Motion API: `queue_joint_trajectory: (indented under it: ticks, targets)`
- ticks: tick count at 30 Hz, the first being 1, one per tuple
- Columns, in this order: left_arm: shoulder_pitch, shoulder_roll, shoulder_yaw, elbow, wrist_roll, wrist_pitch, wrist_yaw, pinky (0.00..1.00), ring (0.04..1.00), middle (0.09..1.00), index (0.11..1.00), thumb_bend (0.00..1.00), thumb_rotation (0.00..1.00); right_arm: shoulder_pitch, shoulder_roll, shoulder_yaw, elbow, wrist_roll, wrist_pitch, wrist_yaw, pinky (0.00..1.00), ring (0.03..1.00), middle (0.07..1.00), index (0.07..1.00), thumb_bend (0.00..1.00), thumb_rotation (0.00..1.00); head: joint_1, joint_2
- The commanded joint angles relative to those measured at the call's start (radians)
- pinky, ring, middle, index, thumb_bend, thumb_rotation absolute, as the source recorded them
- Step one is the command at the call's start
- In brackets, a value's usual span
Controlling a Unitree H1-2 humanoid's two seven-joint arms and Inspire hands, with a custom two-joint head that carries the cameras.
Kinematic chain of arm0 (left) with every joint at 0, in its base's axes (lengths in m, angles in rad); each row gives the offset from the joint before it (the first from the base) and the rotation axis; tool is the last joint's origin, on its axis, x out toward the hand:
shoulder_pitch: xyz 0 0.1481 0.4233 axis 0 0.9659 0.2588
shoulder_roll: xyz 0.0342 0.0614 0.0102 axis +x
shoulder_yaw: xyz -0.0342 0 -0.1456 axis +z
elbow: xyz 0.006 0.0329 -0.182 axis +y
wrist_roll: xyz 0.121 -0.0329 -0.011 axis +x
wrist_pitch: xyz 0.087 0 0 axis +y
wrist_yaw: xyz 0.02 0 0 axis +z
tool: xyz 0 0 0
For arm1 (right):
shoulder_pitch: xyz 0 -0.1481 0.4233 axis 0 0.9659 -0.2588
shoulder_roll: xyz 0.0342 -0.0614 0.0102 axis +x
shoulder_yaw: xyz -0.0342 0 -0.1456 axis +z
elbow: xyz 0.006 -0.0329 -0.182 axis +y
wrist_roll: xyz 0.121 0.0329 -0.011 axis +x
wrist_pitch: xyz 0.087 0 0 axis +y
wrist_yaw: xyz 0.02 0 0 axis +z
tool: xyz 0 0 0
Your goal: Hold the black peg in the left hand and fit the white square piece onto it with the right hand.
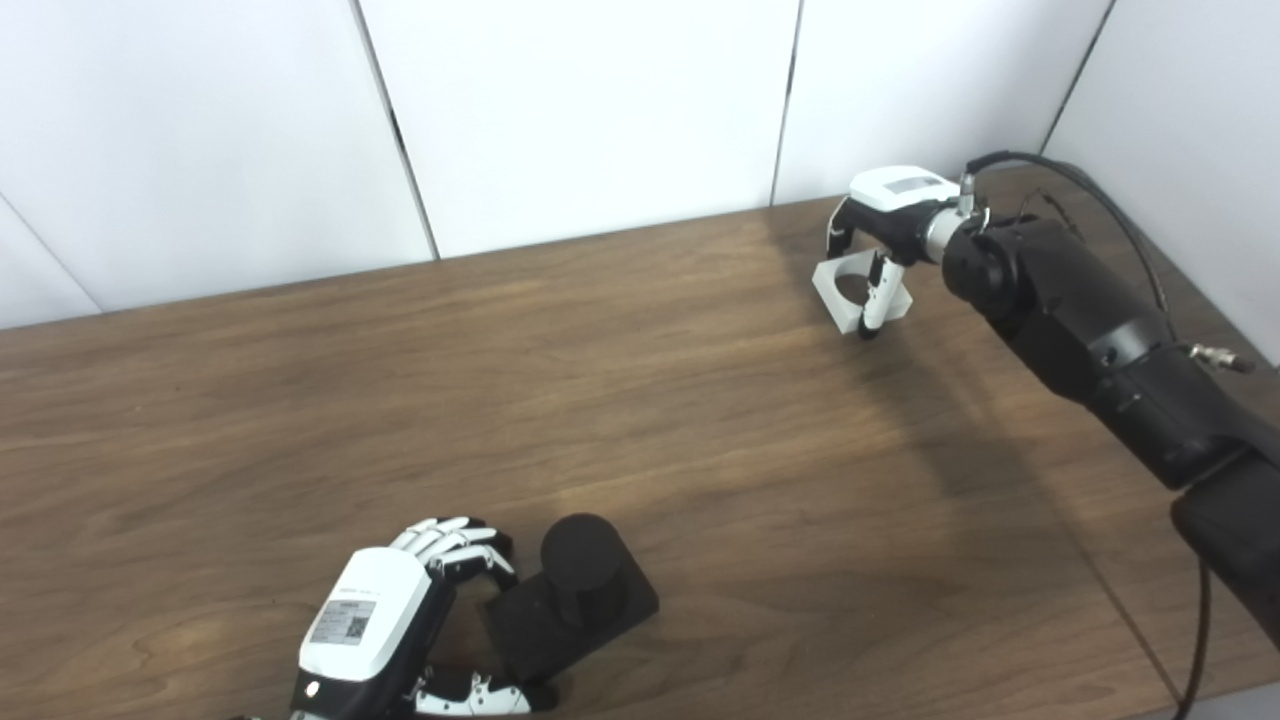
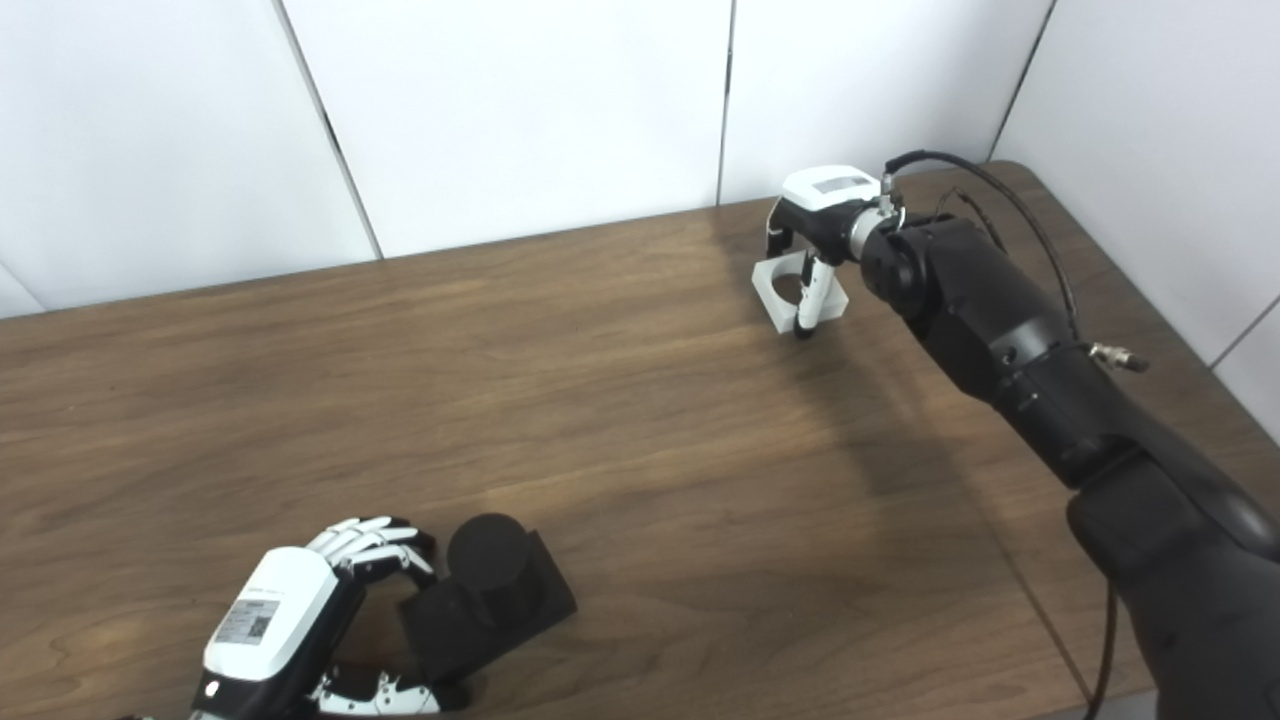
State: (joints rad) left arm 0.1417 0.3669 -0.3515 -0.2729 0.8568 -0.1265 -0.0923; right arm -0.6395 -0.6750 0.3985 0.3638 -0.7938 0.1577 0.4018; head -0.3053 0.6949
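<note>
The black peg (image 1: 582,572), a short cylinder on a square black base, is at the table's near left. My left hand (image 1: 385,620) is closed round the base's left side, with fingers (image 1: 455,540) on the far edge and the thumb on the near edge. At the far right, the white square piece (image 1: 832,287) with a round hole is gripped by my right hand (image 1: 890,215). The thumb presses its near side and the fingers wrap its far side. Whether the piece touches the table I cannot tell. The two parts are far apart.
The brown wooden table (image 1: 700,420) stretches between the two hands. White wall panels (image 1: 600,110) stand close behind its far edge and to the right. A black cable (image 1: 1100,200) loops above the right forearm.
</note>
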Motion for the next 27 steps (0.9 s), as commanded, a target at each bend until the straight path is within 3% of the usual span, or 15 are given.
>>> queue_joint_trajectory:
  ticks: [1,7,11,27]
  targets:
    - [0.026,0.023,-0.005,0.053,0.030,0.039,-0.058,0.85,0.829,0.763,0.490,0.51,0.05,-0.033,-0.022,-0.023,-0.018,0.001,-0.021,-0.027,0.94,0.891,0.745,0.484,0.52,0.13,0.000,-0.001]
    - [0.022,0.020,-0.012,0.055,0.041,0.043,-0.063,0.85,0.828,0.763,0.490,0.51,0.05,-0.033,-0.039,-0.025,-0.116,0.004,-0.008,0.053,0.95,0.889,0.739,0.485,0.52,0.13,0.010,-0.005]
    - [0.018,0.014,-0.016,0.059,0.047,0.046,-0.062,0.85,0.827,0.762,0.490,0.51,0.05,-0.019,-0.048,-0.044,-0.269,0.019,0.017,0.153,0.97,0.889,0.741,0.485,0.52,0.13,0.019,-0.007]
    - [-0.002,-0.020,-0.042,0.065,0.083,0.062,-0.075,0.83,0.816,0.751,0.489,0.51,0.05,0.019,-0.014,-0.099,-0.791,0.069,0.057,0.390,0.99,0.883,0.748,0.485,0.52,0.13,0.085,-0.003]
